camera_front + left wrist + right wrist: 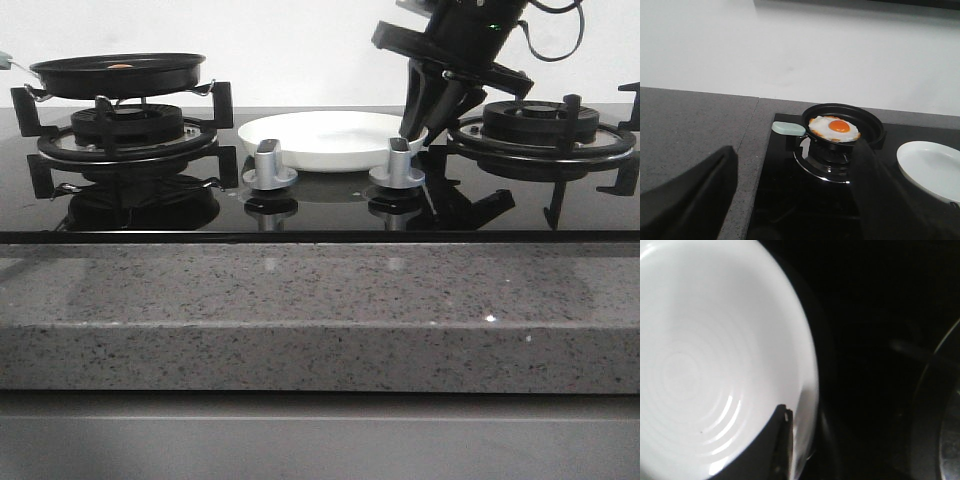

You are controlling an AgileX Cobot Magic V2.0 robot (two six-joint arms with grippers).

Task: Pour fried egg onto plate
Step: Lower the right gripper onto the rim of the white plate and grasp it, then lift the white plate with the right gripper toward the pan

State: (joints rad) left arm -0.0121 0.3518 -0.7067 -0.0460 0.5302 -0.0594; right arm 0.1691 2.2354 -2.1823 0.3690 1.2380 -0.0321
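The fried egg (pixel 836 128), white with an orange yolk, lies flat in the black frying pan (pixel 871 121) on the left burner. In the front view only a sliver of the egg (pixel 120 66) shows over the pan's (pixel 118 78) rim. The pan's mint handle (pixel 788 128) points to the left. My left gripper (pixel 795 148) is open wide, short of the handle and apart from it; it is out of the front view. The white plate (pixel 330 135) sits on the hob between the burners. My right gripper (pixel 415 130) is closing on its right rim, with one finger (pixel 781 432) inside the plate (pixel 715 340).
Two silver knobs (pixel 268 165) (pixel 398 162) stand in front of the plate. The right burner grate (pixel 545 128) is beside my right gripper. Grey speckled counter (pixel 690 125) lies left of the black glass hob, and a white wall is behind.
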